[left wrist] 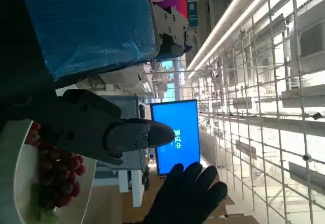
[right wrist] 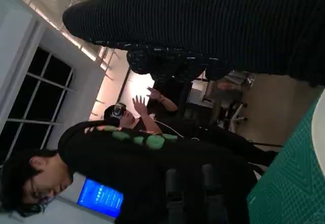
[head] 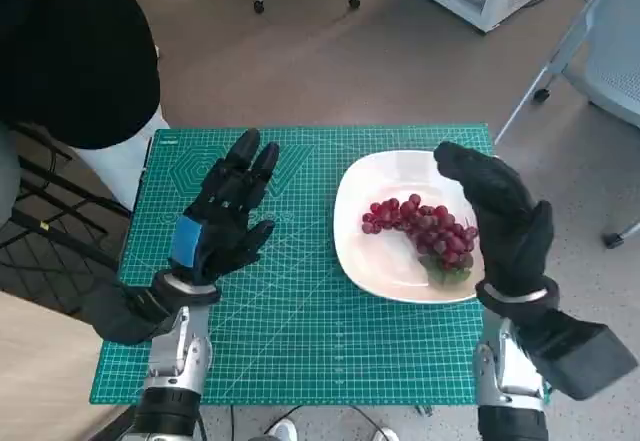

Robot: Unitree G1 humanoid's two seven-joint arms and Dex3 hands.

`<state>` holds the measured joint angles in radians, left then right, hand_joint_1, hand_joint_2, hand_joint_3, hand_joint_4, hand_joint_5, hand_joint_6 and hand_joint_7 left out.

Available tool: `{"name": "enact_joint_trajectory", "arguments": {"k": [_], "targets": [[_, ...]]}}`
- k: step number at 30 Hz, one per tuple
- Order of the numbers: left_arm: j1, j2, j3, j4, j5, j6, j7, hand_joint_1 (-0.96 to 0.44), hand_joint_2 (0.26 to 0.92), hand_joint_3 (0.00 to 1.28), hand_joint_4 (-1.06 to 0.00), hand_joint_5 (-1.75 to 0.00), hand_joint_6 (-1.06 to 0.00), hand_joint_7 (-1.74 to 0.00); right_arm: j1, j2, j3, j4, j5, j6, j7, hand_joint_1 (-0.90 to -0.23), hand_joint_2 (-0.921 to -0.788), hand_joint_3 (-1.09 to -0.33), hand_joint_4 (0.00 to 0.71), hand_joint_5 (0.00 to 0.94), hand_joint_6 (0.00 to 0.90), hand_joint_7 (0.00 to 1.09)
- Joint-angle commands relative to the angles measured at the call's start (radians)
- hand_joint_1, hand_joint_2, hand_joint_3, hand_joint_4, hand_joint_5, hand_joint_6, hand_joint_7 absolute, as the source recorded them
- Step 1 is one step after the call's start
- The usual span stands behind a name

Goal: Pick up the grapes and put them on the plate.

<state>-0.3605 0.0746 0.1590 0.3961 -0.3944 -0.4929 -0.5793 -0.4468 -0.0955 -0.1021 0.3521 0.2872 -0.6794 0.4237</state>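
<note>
The bunch of dark red grapes (head: 425, 229) is lying on the round white ceramic plate (head: 362, 251), which is sitting on the green gridded cutting mat (head: 300, 311) covering the small surface. Judging from this, the placing looks done, and the remaining risk lies in how the hands are drawing clear.

The right hand in the black knitted glove (head: 505, 216) is hovering over the plate's far-right edge, just beside the grapes, its fingers (head: 462, 166) spread apart and holding nothing. A downward or sideways sweep from here could be catching the bunch and rolling loose berries off the plate, or nudging the plate across the mat. The grapes are lying toward that side of the plate, near the rim, so little push would be needed to tip them over the edge.

The left hand, black with blue tape over its back (head: 225, 221), is hanging over the mat, well apart from the plate, fingers (head: 250, 161) extended and loosely parted, empty too. In the left wrist view the grapes (left wrist: 56, 176) and plate (left wrist: 20, 183) are showing beneath its fingers (left wrist: 122, 135), with the gloved hand (left wrist: 190, 196) beyond them; the two hands could be colliding if both are swinging inward.

A person in dark clothing (right wrist: 152, 168) is sitting close by, visible in the right wrist view, within reach of a wide arm movement.
</note>
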Motion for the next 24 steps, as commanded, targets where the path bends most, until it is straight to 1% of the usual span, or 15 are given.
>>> {"name": "enact_joint_trajectory", "arguments": {"k": [1,10,16,24], "targets": [[0.017,0.011,0.006,-0.023,0.001,-0.005,0.0,-0.53,0.921,0.42,-0.22,-0.01,-0.31,-0.02,0.001,0.008,0.009,0.028,-0.018,0.015,-0.005,-0.669,-0.921,-0.713,0.318,0.001,0.12,0.23],[0.025,0.014,0.01,-0.041,0.004,0.008,0.013,-0.54,0.921,0.42,-0.23,-0.01,-0.32,-0.02,-0.006,0.008,0.023,0.048,-0.035,0.008,0.0,-0.657,-0.921,-0.751,0.305,0.0,0.091,0.27],[0.028,0.016,0.014,-0.045,0.002,0.014,0.022,-0.53,0.921,0.42,-0.24,-0.01,-0.34,-0.02,-0.005,-0.002,0.028,0.04,-0.034,0.014,0.004,-0.65,-0.921,-0.771,0.303,0.0,0.053,0.33],[0.037,0.014,0.015,-0.067,-0.009,0.039,0.027,-0.52,0.921,0.42,-0.25,-0.01,-0.36,-0.03,0.0,-0.008,0.033,0.033,-0.029,0.018,0.01,-0.649,-0.921,-0.777,0.299,0.0,0.034,0.36]]}}
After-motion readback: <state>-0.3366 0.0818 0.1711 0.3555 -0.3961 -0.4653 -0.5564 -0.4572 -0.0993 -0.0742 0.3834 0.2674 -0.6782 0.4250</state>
